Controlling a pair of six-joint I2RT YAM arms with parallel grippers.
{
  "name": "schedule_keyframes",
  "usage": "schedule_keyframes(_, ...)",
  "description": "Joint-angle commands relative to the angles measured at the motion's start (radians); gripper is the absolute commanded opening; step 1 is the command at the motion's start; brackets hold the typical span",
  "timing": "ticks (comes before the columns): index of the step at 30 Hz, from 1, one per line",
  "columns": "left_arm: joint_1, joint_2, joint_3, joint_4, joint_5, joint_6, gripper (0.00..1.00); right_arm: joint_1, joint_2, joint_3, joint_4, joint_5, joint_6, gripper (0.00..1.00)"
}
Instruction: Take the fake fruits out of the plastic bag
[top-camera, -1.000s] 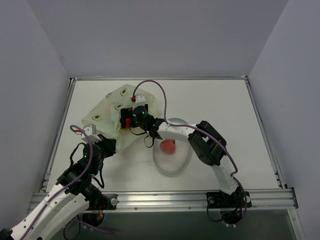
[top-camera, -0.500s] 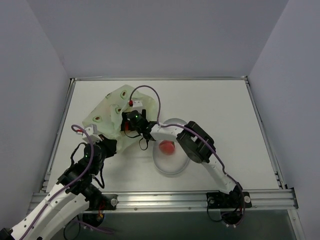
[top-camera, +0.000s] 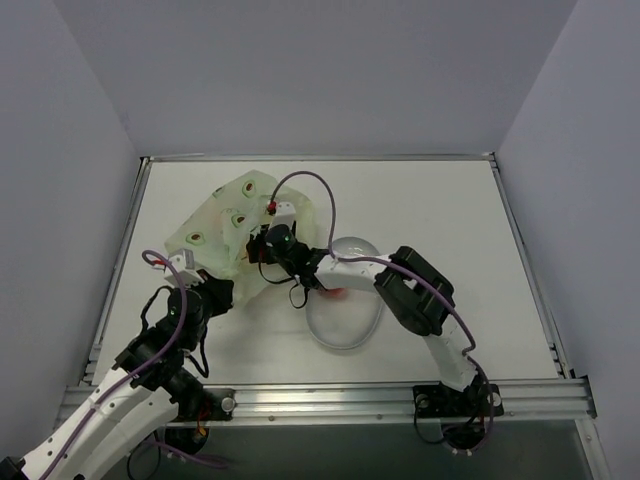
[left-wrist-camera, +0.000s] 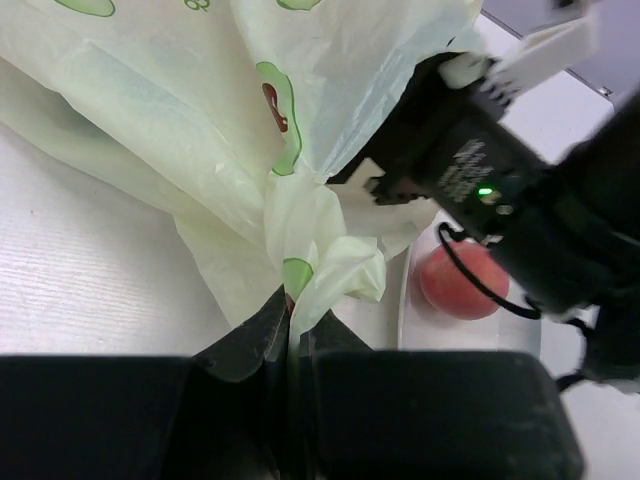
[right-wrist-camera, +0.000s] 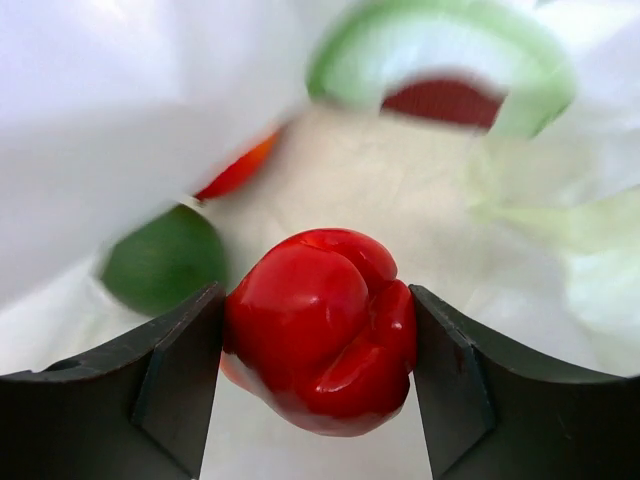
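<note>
The pale yellow-green plastic bag (top-camera: 222, 222) with avocado motifs lies at the back left. My left gripper (top-camera: 218, 290) is shut on its bunched near edge, which shows between the jaws in the left wrist view (left-wrist-camera: 290, 312). My right gripper (top-camera: 256, 250) is at the bag's mouth. In the right wrist view it is shut on a glossy red fruit (right-wrist-camera: 320, 340) inside the bag. A green ball (right-wrist-camera: 165, 258) and an orange-red fruit (right-wrist-camera: 237, 172) lie behind it. A pink fruit (left-wrist-camera: 462, 283) sits in the clear dish. The dark purple ball is out of view.
The clear oval dish (top-camera: 345, 345) stands right of the bag, under my right forearm, which hides most of the pink fruit in the top view. Its rim shows in the left wrist view (left-wrist-camera: 405, 300). The right wrist's black body (left-wrist-camera: 480, 170) is close to the bag's bunched edge.
My right arm pushed left toward the bag, then drew back a little to the right; its forearm now covers the pink fruit in the dish. My left gripper has not moved.
</note>
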Motion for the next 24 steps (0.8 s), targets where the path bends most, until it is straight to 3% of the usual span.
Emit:
schedule_keyframes(1, 0.0, 0.008, 0.05, -0.012, -0.025, 0.009, 0.03, 0.005, -0.18, -0.055, 0.13, 0.018, -0.032, 0.24)
schedule_keyframes(10, 0.001, 0.008, 0.101, -0.018, -0.062, 0.04, 0.02, 0.03, -0.402, -0.285, 0.073, -0.009, -0.055, 0.24)
schedule_keyframes(16, 0.001, 0.016, 0.132, -0.038, -0.053, 0.06, 0.02, 0.014, -0.707, -0.547, 0.006, 0.06, -0.067, 0.25)
schedule_keyframes(20, 0.001, -0.016, 0.116, -0.08, -0.043, 0.053, 0.02, -0.115, -0.901, -0.671, -0.048, 0.07, -0.05, 0.24)
schedule_keyframes(24, 0.001, -0.056, 0.102, -0.118, -0.037, 0.049, 0.02, -0.234, -0.901, -0.74, -0.062, 0.108, -0.008, 0.24)
